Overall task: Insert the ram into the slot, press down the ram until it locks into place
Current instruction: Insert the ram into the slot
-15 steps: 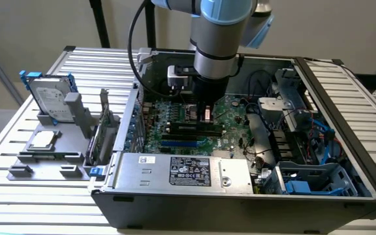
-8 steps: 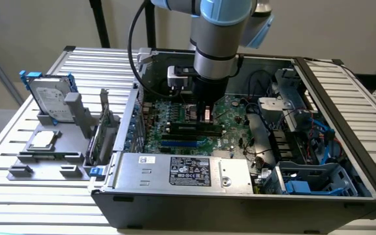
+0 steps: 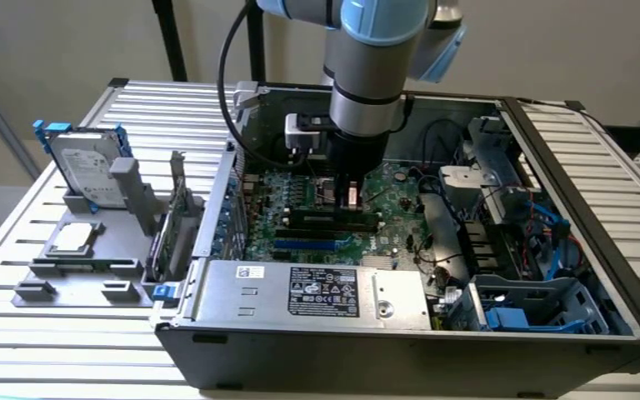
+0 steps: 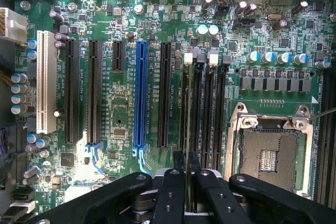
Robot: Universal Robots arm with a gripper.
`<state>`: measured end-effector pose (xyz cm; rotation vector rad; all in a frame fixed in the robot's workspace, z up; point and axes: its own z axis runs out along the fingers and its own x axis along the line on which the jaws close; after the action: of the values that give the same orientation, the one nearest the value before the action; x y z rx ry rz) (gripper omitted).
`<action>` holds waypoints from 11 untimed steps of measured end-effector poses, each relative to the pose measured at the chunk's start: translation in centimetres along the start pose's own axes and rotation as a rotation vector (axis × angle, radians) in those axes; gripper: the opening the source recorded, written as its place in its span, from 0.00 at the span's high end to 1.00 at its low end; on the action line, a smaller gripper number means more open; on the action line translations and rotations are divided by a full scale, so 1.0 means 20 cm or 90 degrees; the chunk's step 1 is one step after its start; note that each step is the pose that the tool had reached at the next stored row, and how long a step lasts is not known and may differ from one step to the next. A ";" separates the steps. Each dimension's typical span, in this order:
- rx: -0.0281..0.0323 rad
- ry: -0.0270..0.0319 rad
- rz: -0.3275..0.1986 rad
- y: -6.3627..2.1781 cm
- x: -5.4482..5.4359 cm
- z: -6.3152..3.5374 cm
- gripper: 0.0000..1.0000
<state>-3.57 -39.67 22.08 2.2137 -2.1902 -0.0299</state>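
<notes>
My gripper (image 3: pixel 352 198) reaches down into the open computer case (image 3: pixel 587 150) over the green motherboard (image 4: pixel 121 108). Its black fingers (image 4: pixel 177 182) are shut on the ram (image 4: pixel 188 124), which the wrist view shows edge-on as a thin upright strip. The ram's pale label (image 3: pixel 353 197) peeks out between the fingers. It lines up along the outermost of several parallel black memory slots (image 4: pixel 210 108), on the side toward the blue socket (image 4: pixel 140 93). I cannot tell whether its lower edge touches the slot. The slots' white end clips (image 4: pixel 189 59) show at the far end.
An empty CPU socket (image 4: pixel 270 153) lies beside the memory slots, and black expansion sockets (image 4: pixel 94 93) plus a white one (image 4: pixel 46 82) lie past the blue one. A power supply (image 3: pixel 297 292), drive cage (image 3: pixel 532 308) and cables (image 3: pixel 453 250) crowd the case. A hard drive (image 3: pixel 87 167) stands on a grey fixture outside.
</notes>
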 end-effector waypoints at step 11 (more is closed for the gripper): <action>-0.0042 -0.0004 0.000 0.003 0.00 -0.094 0.78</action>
<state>-3.57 -39.67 23.96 2.2105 -2.1873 -0.0379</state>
